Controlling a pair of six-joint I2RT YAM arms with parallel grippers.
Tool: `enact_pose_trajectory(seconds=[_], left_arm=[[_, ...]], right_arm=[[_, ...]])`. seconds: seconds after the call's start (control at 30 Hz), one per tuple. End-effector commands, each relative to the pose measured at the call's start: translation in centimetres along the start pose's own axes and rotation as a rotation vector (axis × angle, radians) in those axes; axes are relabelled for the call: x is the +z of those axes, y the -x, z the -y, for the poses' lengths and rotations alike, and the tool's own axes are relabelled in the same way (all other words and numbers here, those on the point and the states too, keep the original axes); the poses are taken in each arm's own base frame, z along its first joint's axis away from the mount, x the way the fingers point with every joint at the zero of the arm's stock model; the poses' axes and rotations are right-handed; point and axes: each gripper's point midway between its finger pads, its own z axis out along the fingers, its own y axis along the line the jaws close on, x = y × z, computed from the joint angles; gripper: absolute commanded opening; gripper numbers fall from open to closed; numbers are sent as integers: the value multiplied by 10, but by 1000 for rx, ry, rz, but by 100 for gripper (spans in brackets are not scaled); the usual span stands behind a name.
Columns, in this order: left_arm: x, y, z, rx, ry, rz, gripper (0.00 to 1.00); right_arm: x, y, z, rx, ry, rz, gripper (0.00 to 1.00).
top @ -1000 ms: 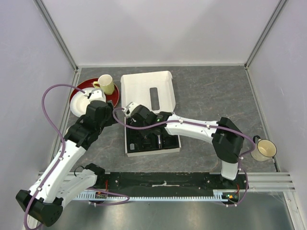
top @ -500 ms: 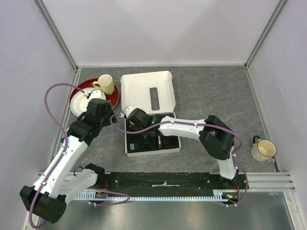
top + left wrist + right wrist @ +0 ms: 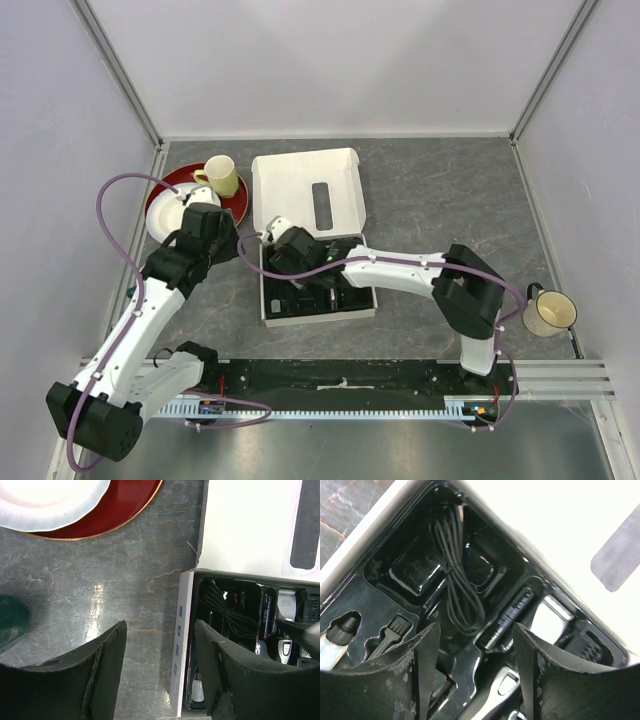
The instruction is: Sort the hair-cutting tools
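The white box's black tray [image 3: 318, 300] holds the hair-cutting tools. In the right wrist view a coiled black cord [image 3: 457, 580] lies in one recess, a black-and-silver clipper [image 3: 550, 616] beside it, and a small brush [image 3: 395, 629] at the lower left. My right gripper [image 3: 476, 672] hangs open just above the tray, nothing between its fingers. My left gripper [image 3: 160, 672] is open too, well above the table, straddling the box's left wall [image 3: 182, 645]. The cord [image 3: 227, 612] and clipper [image 3: 286, 625] also show there. Comb attachments cannot be made out.
The box lid [image 3: 305, 188] lies open behind the tray. A red plate [image 3: 240, 205] with a white plate [image 3: 165, 215] and a yellow mug [image 3: 222, 176] sits at the back left. A cream mug [image 3: 550, 312] stands at the right.
My right gripper was shut and now stands open over the tray's left part. The left gripper has hardly moved along the box's left side.
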Motion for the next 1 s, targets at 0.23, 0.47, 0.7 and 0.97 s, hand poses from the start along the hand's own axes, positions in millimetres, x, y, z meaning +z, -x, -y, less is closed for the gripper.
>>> enact_pose_trajectory(seconds=[0.23,0.47,0.7,0.97], left_arm=[[4,30,3,-100,48,44,64],[33,39,-3,-216,161,78,62],[86,42,-13,-262,227,5,62],[147,48,-10,-284,116,-97,60]], right_arm=[[-116,41,101,445,-239,287,79],[-178,0,211,820,-598,341,76],[-142,-46,266,903,-710,185,77],[-46,-71,296,904,-670,4,76]])
